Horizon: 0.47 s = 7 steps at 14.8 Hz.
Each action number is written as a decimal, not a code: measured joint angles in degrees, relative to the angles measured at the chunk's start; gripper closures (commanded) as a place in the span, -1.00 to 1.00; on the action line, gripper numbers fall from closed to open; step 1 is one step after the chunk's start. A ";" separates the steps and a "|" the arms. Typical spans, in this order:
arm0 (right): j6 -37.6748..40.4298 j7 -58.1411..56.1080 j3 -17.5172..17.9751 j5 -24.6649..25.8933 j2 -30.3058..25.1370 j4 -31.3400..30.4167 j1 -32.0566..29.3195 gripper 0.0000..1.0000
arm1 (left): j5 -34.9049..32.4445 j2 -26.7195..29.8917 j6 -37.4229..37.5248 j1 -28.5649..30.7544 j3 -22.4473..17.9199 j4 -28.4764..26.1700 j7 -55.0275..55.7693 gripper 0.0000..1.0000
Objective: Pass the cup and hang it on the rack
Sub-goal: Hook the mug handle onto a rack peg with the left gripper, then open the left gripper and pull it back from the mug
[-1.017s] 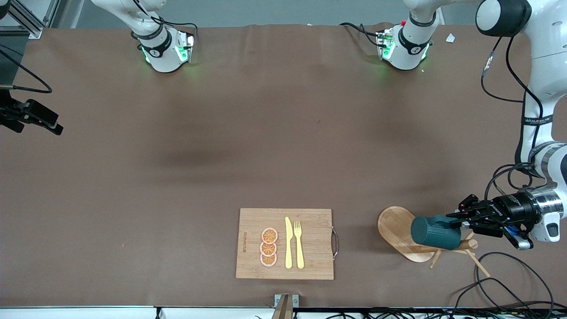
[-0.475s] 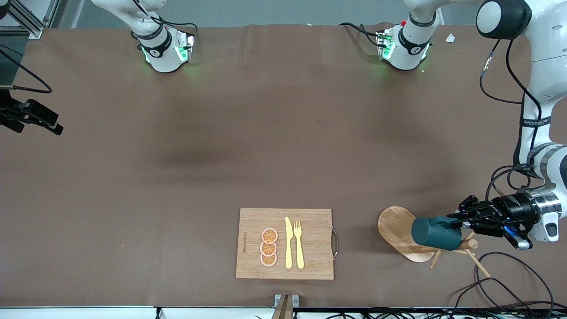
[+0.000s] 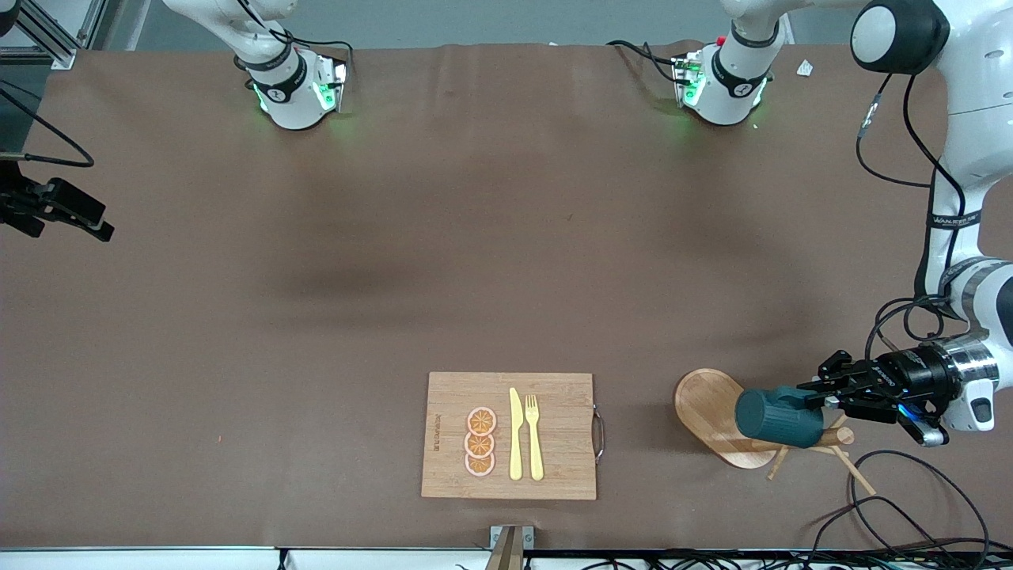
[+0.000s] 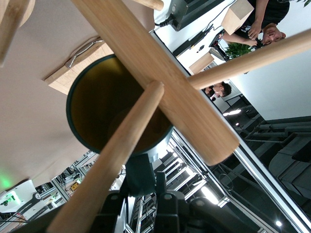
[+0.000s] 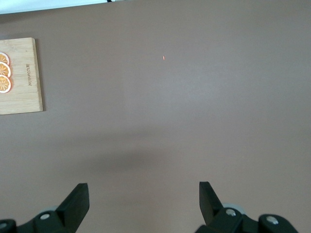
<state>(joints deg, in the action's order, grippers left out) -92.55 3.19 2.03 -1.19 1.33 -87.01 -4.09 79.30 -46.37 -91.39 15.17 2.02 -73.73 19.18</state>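
Teal cup (image 3: 774, 416) lies sideways over the wooden rack (image 3: 716, 413).

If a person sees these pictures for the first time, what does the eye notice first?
First, the left gripper holding the dark teal cup sideways over the wooden rack, at the left arm's end of the table. Next, the cutting board beside the rack, with orange slices, a yellow knife and fork.

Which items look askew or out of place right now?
Nothing is spilled or damaged. The dark teal cylindrical mug lies sideways over the light wooden mug tree, held by its handle in the shut left pincer. A peg crosses its mouth. The bamboo cutting board looks tidy.
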 measured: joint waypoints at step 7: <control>0.00 0.00 0.00 0.00 0.00 0.00 0.00 -1.00 | 0.12 -0.03 0.11 0.00 0.00 0.04 -0.12 -0.74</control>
<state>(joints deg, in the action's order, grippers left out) -92.54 3.20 2.03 -1.19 1.33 -87.02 -4.09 79.42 -46.40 -91.28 15.17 2.02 -73.68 19.06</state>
